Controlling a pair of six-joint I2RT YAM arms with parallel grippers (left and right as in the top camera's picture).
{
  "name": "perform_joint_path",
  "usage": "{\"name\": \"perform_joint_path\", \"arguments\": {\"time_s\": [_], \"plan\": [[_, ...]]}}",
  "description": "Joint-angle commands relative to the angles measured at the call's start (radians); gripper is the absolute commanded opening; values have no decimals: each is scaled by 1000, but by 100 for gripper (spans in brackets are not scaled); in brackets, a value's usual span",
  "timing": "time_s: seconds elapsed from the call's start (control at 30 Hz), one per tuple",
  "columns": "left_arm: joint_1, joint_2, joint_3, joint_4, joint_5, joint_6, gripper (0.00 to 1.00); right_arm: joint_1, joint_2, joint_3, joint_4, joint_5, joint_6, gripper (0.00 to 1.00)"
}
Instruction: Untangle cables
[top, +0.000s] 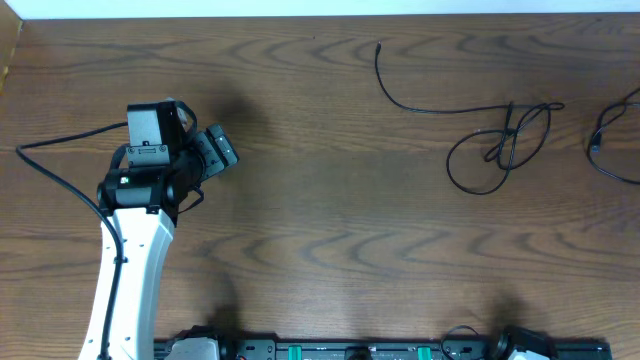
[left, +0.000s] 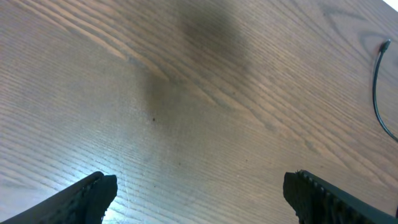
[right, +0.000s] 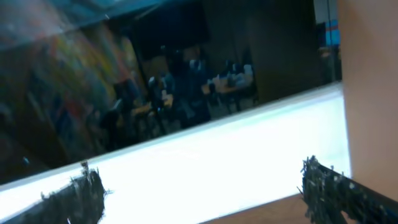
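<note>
Cables (top: 510, 135) in the overhead view lay knotted on the worktop (top: 330, 230). Their tail (top: 379, 55) stretched left from the knot toward the left fingers (top: 222, 152), which were well apart from it. The right fingers were out of that view. Left wrist view: left fingers (left: 93, 196) stood open, with the tail (left: 375, 87) at far right. Right wrist view: right fingers (right: 348, 193) gaped wide, no cable visible.

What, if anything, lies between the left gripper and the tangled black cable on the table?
Nothing visible does. Only bare wooden table separates the left gripper, its fingers open and empty, from the tangled black cable off to its right.
</note>
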Motion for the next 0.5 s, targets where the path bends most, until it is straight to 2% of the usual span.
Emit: {"name": "perform_joint_path", "arguments": {"time_s": [0.0, 0.2, 0.3, 0.47], "plan": [[5, -4, 10, 0, -2, 7, 93, 17, -98, -191, 23, -13, 31, 99], [5, -4, 10, 0, -2, 7, 93, 17, -240, -486, -35, -35, 32, 99], [5, -4, 10, 0, -2, 7, 93, 17, -342, -624, 1, -89, 47, 99], [5, -4, 10, 0, -2, 7, 93, 17, -501, -707, 61, -159, 55, 99]]}}
